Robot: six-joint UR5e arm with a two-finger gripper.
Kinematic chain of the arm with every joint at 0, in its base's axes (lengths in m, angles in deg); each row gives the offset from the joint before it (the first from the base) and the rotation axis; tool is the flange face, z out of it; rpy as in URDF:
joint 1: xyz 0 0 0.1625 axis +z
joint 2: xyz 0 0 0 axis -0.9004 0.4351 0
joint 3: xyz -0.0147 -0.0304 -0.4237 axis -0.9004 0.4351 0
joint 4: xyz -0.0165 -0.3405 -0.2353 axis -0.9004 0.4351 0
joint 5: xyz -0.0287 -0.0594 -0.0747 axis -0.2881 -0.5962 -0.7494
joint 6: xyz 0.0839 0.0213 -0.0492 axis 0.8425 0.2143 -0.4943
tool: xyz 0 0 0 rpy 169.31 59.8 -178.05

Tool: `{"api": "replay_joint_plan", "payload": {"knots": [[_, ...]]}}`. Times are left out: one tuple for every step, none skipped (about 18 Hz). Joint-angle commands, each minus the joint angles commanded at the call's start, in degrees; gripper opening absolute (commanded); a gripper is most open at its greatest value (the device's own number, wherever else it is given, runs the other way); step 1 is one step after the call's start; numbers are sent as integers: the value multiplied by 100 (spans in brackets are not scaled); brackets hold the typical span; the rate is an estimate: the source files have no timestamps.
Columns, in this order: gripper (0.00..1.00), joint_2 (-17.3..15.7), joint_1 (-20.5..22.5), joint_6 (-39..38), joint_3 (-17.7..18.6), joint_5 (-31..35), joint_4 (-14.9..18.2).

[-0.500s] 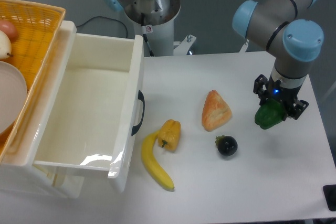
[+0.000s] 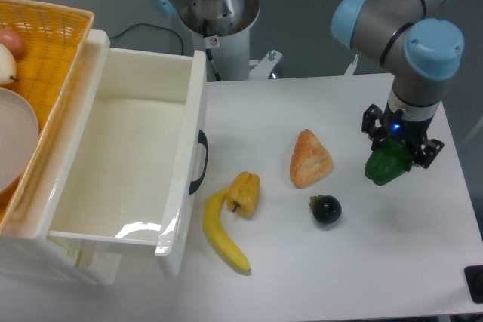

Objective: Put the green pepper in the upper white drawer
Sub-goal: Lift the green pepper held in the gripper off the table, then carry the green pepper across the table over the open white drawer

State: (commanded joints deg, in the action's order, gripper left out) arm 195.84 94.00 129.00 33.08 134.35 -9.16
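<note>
The upper white drawer (image 2: pixel 121 164) is seen pulled out at the left with nothing lying inside it, while the orange woven basket (image 2: pixel 45 43) beside it holds a white bowl (image 2: pixel 13 137) and pale round produce, partly cut off by the frame. The green pepper (image 2: pixel 386 165), glossy, dark and lobed, is gripped by the clenched pincer (image 2: pixel 396 145) near the right edge of the table (image 2: pixel 302 262), well apart from the drawer. Its stem is hidden, so its pointing and long axis cannot be told.
</note>
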Motion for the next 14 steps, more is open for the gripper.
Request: {"api": "replay_joint_plan", "payload": {"knots": [[50,-97,-26,-98,18,-97,96],[50,-185,-35,-125,26,-167,210],[50,-255,-44,-142,44,-212,333],[50,-308,-53,-212,44,-273,421],[50,-343,-70,-352,62,-343,483],[50,-413,-105,-510,88,-448,493],[50,-475,-184,-686,88,-545,493],[50,-528,-228,-844,88,-598,501],[50,-580,-264,-985,97,-651,501],[50,-651,-342,-1117,132,-738,501],[50,-730,-404,-1266,149,-783,510],[50,-835,-465,-1407,202,-809,545],[50,-949,-562,-1530,255,-853,571],[50,-1072,-650,-1679,325,-949,589]]}}
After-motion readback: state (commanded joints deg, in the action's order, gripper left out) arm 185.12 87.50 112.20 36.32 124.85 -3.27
